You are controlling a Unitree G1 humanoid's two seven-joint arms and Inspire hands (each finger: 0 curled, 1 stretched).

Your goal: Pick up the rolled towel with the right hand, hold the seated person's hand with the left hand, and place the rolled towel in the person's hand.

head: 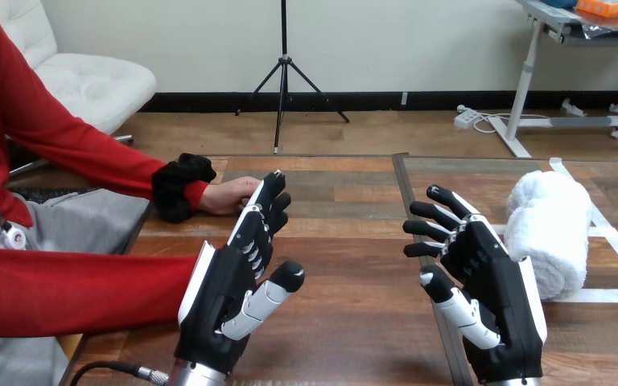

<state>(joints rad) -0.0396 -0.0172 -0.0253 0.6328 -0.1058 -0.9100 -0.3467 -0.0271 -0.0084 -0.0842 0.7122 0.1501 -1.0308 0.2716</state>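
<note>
A white rolled towel (549, 229) lies on the table at the right, just beyond my right hand (487, 289). That hand hovers palm-left with its fingers straight and spread, a small gap from the towel. My left hand (229, 285) is raised at the centre left, its fingers straight and the thumb out. Its fingertips (272, 189) overlap the person's hand (227, 195), which rests on the table at the left; I cannot tell whether they touch. Neither hand holds anything.
The person's other forearm, in a red sleeve (72, 289), lies across the lower left corner beside my left arm. White tape lines (611, 241) mark the table around the towel. A seam (410, 209) runs down the table between my hands.
</note>
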